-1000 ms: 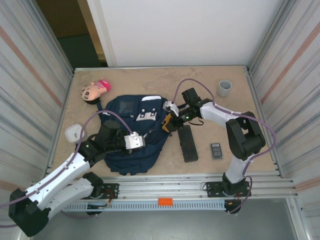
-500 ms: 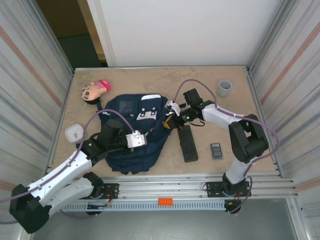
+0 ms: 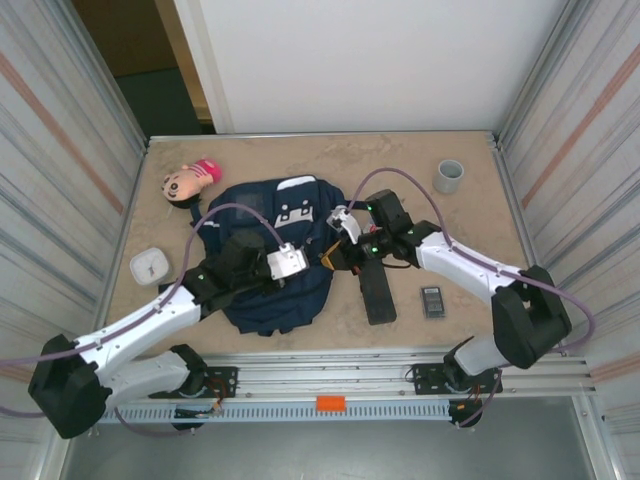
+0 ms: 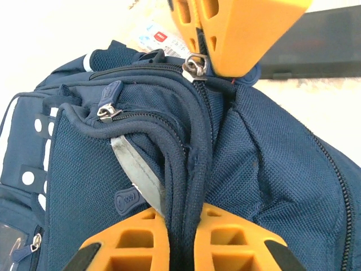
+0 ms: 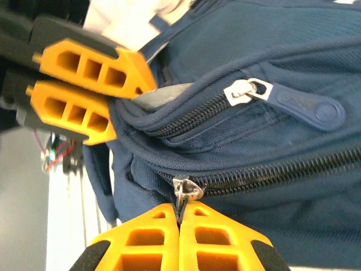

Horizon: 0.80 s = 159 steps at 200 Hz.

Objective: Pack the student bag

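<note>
Lying mid-table in the top view, the student bag has the left gripper and right gripper at its right edge. Left wrist: left fingers clamped on a folded bag seam. Right wrist: right fingers pinched tight on a metal zipper pull.

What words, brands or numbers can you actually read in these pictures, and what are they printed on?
No text is clear enough to quote.
Paper tag beside the student bag: small print and a red mark, too blurred to read.
Rubber zip pull on the bag: raised mark, not legible.
Oval badge on the bag's mesh panel: raised mark, not legible.
</note>
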{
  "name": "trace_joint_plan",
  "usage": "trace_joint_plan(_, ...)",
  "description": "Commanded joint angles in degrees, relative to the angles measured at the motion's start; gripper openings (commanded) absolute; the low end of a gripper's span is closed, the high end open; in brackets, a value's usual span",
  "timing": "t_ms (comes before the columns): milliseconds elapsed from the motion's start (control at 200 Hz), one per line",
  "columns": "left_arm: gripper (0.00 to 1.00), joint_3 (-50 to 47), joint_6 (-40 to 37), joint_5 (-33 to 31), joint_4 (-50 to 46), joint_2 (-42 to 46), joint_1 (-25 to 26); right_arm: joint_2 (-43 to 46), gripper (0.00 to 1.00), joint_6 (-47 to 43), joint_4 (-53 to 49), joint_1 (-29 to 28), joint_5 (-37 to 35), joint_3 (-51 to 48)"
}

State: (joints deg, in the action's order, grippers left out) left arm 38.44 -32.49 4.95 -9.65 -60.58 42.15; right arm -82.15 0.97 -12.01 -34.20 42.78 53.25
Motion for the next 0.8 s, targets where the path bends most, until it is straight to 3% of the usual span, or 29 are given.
trace_joint_plan(0,0.08,3.31,4.28,-6.01,6.84,-2.59,0.51,5.44,0.0,16.95,4.97,-1.21,-0.44,-2.59)
trace_joint_plan(60,0.15,3.3,6.46,-4.55,7.55,-3.45,0.98,7.03,0.0,21.74,3.95,-2.03,-5.28,-3.33)
trace_joint_plan(135,0.3,2.23,9.59,-1.26,8.99,-3.5,0.96,8.44,0.0,25.91,1.89,-2.62,-9.69,-3.56)
trace_joint_plan(311,0.62,1.41,18.84,3.29,5.78,-0.72,0.98,10.01,0.0,33.6,0.17,-3.75,-12.95,-4.65)
trace_joint_plan(546,0.66,-0.15,33.24,5.04,-0.8,3.96,0.92,7.76,0.0,38.15,-4.7,-5.09,-12.93,-2.75)
trace_joint_plan(792,0.75,-4.32,33.83,0.06,-1.15,6.94,-2.0,6.97,0.0,36.61,-7.52,-4.9,-14.84,-1.14)
